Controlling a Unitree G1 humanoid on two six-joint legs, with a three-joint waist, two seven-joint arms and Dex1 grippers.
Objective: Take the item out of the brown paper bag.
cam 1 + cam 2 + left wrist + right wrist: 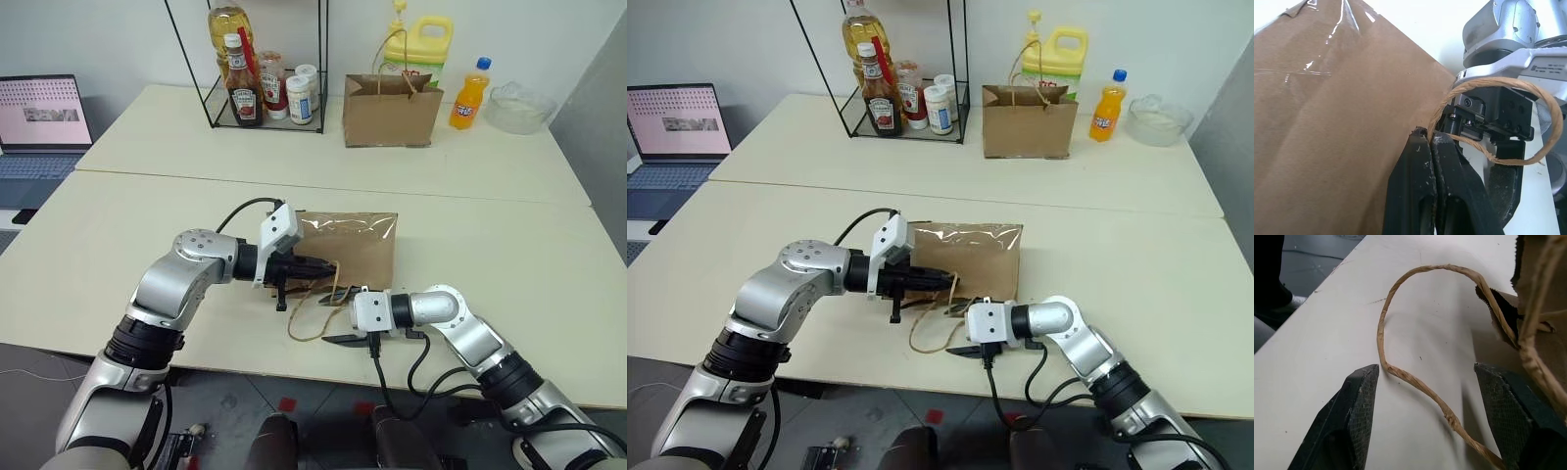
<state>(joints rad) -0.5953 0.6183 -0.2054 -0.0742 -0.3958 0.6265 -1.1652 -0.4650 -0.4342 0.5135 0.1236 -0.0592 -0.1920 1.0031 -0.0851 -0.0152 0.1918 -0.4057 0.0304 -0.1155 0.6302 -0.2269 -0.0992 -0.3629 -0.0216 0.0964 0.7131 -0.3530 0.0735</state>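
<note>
The brown paper bag point(351, 243) lies flat on the near table, its mouth toward me and its twine handles point(312, 315) trailing over the tabletop. My left gripper point(328, 266) is shut on one twine handle, which loops past its fingers. Just in front of the mouth, my right gripper point(341, 316) stands open. One twine loop point(1400, 313) lies on the table between its two fingers point(1362, 387). The item is hidden.
On the far table stand a smaller boxy brown bag point(390, 110), a yellow jug point(423, 41), an orange soda bottle point(470, 93), a glass bowl point(517, 108) and a wire rack with a ketchup bottle point(243, 90). A laptop point(39, 117) sits at the left.
</note>
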